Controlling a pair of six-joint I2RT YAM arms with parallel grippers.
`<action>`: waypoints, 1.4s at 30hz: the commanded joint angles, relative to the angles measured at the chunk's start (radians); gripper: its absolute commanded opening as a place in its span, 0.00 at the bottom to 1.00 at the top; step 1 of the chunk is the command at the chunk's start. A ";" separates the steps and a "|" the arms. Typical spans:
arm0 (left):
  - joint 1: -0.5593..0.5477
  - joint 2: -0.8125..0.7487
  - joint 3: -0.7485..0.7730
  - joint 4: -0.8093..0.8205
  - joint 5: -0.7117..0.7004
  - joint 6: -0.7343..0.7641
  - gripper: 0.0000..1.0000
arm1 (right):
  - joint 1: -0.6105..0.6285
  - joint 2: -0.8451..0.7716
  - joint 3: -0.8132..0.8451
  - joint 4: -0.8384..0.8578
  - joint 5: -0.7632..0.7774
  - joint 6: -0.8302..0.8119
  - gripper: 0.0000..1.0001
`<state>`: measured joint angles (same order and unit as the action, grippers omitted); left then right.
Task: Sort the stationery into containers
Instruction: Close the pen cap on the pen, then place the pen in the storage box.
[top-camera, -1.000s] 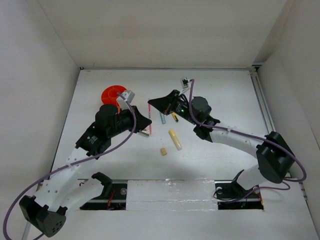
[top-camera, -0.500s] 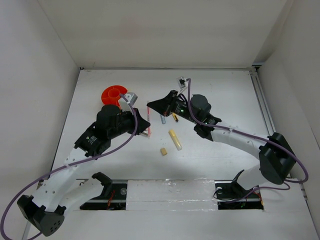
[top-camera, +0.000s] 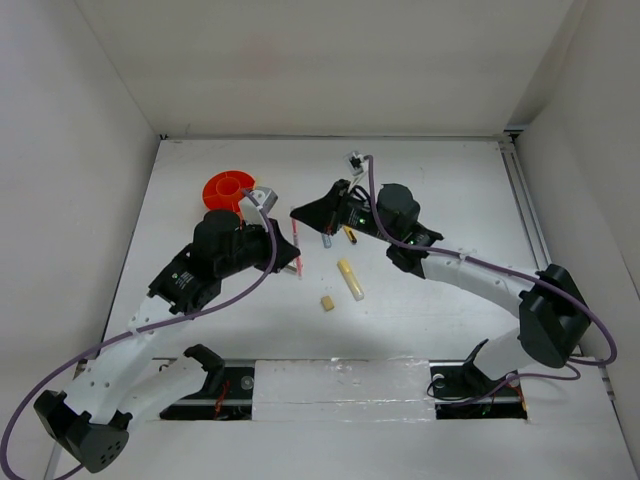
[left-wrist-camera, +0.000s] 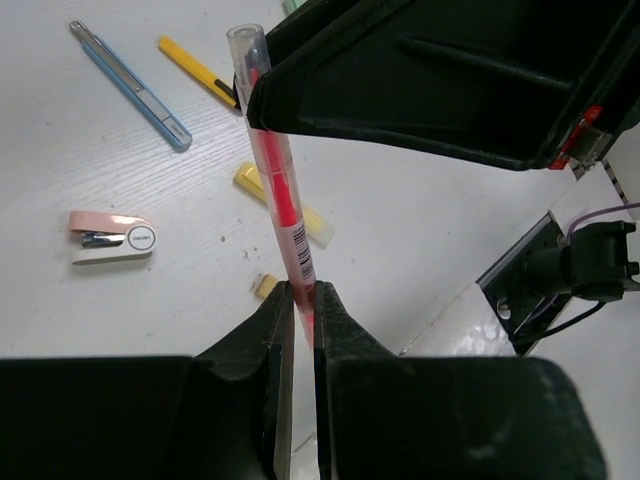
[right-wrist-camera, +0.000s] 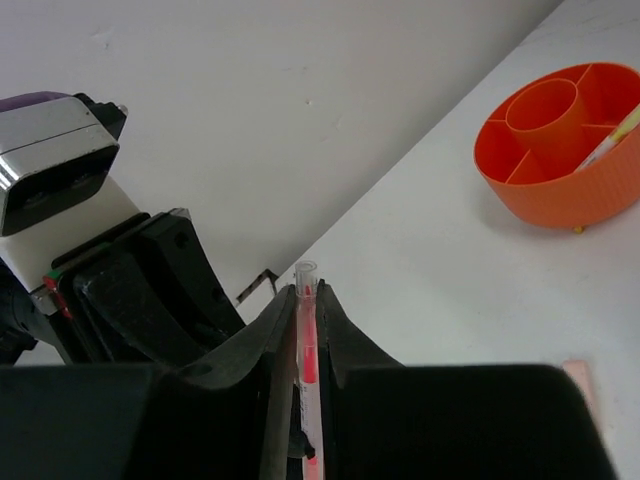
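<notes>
A pink-red pen is held off the table at both ends. My left gripper is shut on its lower end. My right gripper is shut on its clear-capped end. In the top view the two grippers, left and right, meet right of the orange divided cup. The cup holds a pale yellow pen. On the table lie a grey-blue pen, a yellow pen, a pale yellow marker, a tan eraser and a pink-and-white stapler.
White walls close in the table on the left, back and right. A metal rail runs along the right edge. The arm bases and cables sit at the near edge.
Both grippers have shifted slightly toward the near edge with the pink-red pen held between them. The loose items on the table have not moved.
</notes>
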<state>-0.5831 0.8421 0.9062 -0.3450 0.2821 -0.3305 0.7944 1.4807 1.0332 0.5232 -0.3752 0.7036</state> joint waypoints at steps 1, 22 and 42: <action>0.016 -0.029 0.103 0.276 -0.098 0.034 0.00 | 0.043 0.006 -0.035 -0.184 -0.182 -0.035 0.19; 0.016 0.159 0.155 0.163 -0.477 0.049 0.00 | -0.090 -0.206 -0.127 -0.071 -0.194 -0.111 0.78; 0.319 0.339 0.026 0.684 -0.259 0.742 0.00 | -0.221 -0.154 -0.183 -0.134 -0.197 -0.323 0.80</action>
<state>-0.3653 1.1820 0.9127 0.1940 -0.1562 0.3634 0.5770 1.3277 0.8497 0.3637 -0.5510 0.4152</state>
